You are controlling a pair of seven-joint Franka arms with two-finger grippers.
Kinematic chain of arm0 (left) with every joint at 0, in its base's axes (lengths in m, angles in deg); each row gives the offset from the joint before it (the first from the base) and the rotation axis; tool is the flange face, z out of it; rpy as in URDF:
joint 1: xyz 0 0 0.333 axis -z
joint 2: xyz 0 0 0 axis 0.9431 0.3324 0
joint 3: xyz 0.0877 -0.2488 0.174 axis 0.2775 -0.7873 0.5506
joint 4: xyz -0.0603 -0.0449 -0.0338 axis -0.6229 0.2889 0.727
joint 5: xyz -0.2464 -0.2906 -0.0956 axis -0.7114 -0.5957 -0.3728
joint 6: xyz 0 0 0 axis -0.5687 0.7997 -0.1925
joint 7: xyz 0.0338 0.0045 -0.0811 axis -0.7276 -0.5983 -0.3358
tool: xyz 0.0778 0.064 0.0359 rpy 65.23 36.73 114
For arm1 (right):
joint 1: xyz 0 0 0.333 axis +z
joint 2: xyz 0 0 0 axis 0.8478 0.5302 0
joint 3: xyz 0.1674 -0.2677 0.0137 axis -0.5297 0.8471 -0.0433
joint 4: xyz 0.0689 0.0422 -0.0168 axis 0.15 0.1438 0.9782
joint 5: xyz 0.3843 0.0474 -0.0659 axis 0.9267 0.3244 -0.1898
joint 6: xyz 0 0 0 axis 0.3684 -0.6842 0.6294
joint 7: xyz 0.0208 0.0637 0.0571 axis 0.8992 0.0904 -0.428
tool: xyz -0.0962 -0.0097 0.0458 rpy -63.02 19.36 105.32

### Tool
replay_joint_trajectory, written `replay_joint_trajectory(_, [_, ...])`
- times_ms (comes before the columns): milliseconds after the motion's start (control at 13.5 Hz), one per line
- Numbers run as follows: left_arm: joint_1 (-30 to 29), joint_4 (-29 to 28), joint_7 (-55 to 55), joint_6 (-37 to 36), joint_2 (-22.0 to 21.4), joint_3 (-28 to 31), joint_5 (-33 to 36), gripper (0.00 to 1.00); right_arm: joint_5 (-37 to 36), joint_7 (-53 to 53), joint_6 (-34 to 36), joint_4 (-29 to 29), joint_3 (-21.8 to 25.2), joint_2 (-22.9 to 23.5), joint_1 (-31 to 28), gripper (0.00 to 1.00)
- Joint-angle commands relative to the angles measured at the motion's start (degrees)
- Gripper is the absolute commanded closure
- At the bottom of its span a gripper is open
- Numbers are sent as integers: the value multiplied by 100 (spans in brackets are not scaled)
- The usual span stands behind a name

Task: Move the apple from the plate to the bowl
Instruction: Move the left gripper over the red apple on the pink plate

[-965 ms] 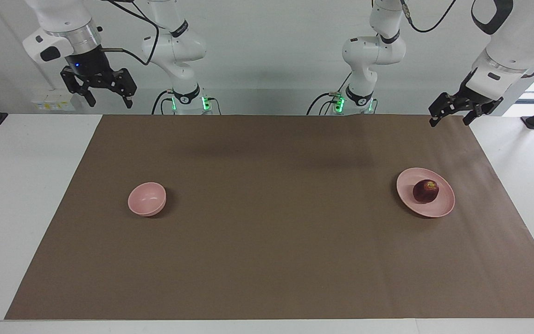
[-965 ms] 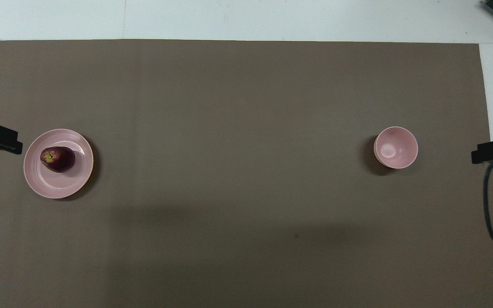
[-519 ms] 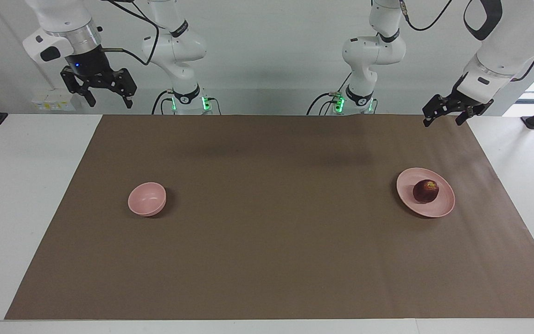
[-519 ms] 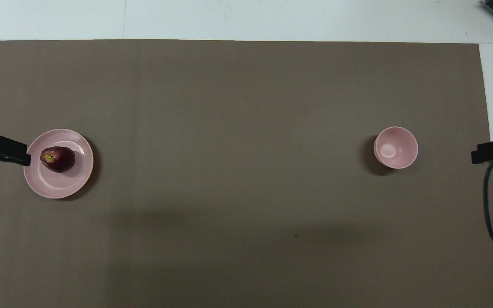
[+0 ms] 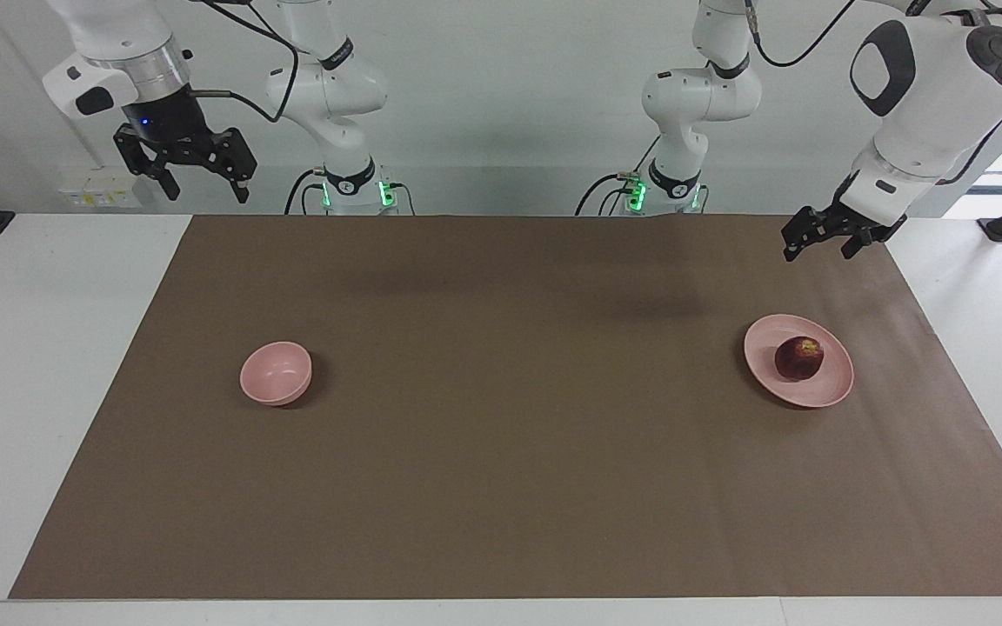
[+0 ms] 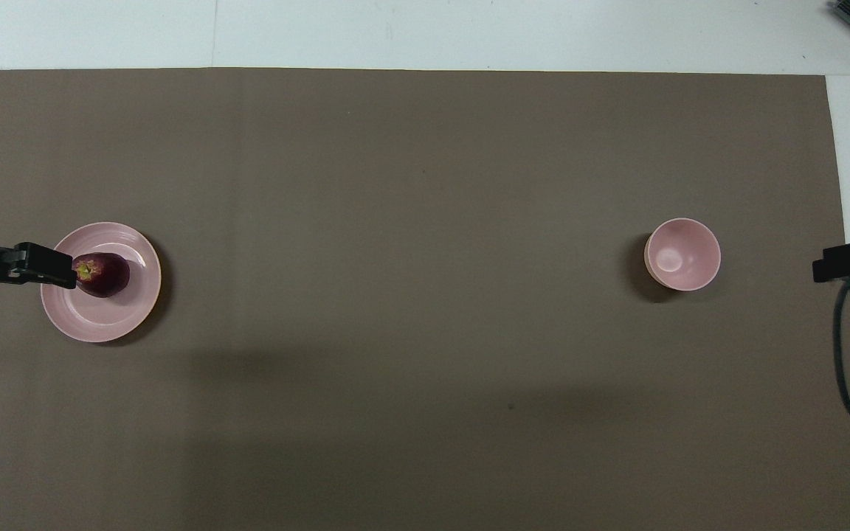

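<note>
We see the apple (image 5: 798,358), small, round, dark red with a yellowish patch at the stem, sitting on the plate (image 5: 831,391), off-centre away from the robots. The plate is flat, shallow, pale pink, lying on the brown mat toward the left arm's end of the table. The bowl (image 5: 276,373), small, deep, pale pink, stands upright and empty toward the right arm's end, well apart from the plate.

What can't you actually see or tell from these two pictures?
- Overhead view: the left gripper covers one edge of the apple and part of the plate; the picture's edge cuts off its arm.
- Overhead view: only the right gripper tip shows.
- Facing view: the bowl hides the mat under it.
</note>
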State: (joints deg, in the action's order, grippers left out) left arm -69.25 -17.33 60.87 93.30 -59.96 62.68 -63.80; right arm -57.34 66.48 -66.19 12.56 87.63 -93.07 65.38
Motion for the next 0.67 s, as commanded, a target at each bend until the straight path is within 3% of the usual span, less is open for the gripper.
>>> replay_joint_trajectory(0, [-221, -597, -349, 553, -269, -18, -20, 0, -73, 11, -92, 120, -14, -95, -2, 0])
replay_joint_trajectory(594, [-450, -1424, -728, 1784, -103, -18, -20, 0, -73, 11, -92, 120, -14, -95, -2, 0])
